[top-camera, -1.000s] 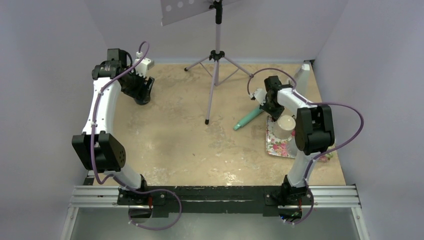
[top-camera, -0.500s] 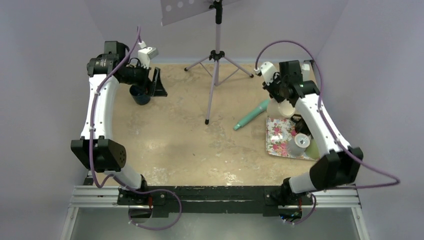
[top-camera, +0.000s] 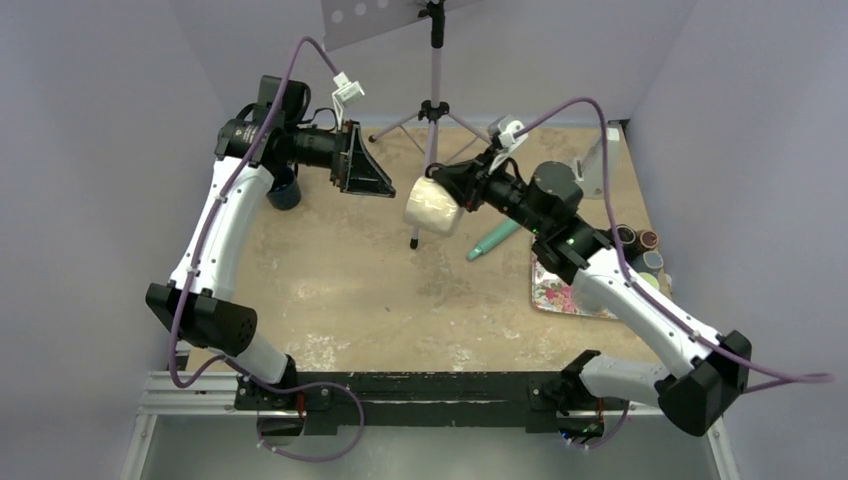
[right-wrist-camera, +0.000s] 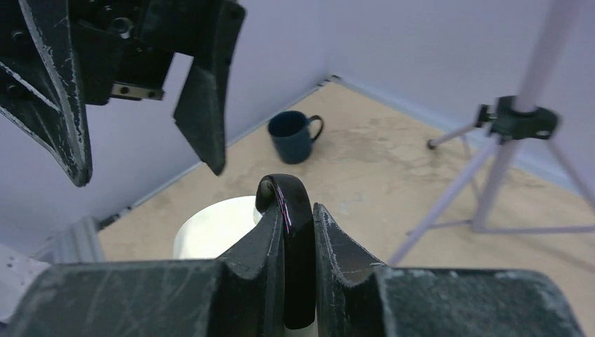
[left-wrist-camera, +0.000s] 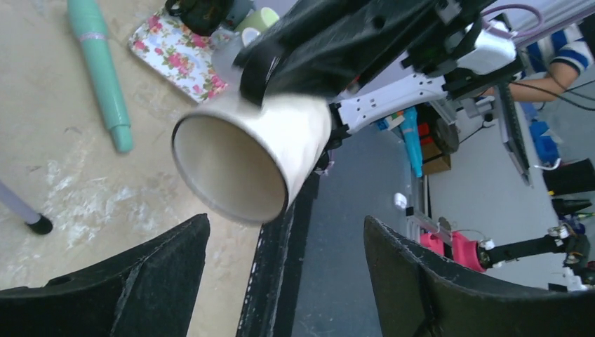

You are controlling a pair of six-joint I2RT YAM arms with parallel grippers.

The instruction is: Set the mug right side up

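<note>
Above mid-desk, right hand (top-camera: 452, 190): clenched on the dark handle (right-wrist-camera: 289, 200) of the cream mug (top-camera: 432, 207), one finger pressed to each side of the loop, as seen close up from the right wrist.
Cream mug: aloft and clear of the desk (top-camera: 330, 290), lying on its side; mouth turned toward the left hand, base toward the right wrist; pale inside open to the left wrist view.
Left hand (top-camera: 362, 172): released, fingers spread wide with nothing between them; raised off the desk, facing the mug's mouth — near, not touching.
Dark blue mug (top-camera: 284, 192): upright on the desk at the far left, beneath the left arm, well apart from the held mug.
Tripod stand (top-camera: 433, 110): at the far middle of the desk, with one slim leg reaching forward and its foot showing just below the held mug in the top view.
Teal tube (top-camera: 500, 238): lying flat on the desk, between that foot and the floral tray.
Floral tray (top-camera: 558, 288): on the right side of the desk, partly hidden under the right arm.
Small jars (top-camera: 640, 240): grouped by the tray's far right edge — contents too small to tell.
</note>
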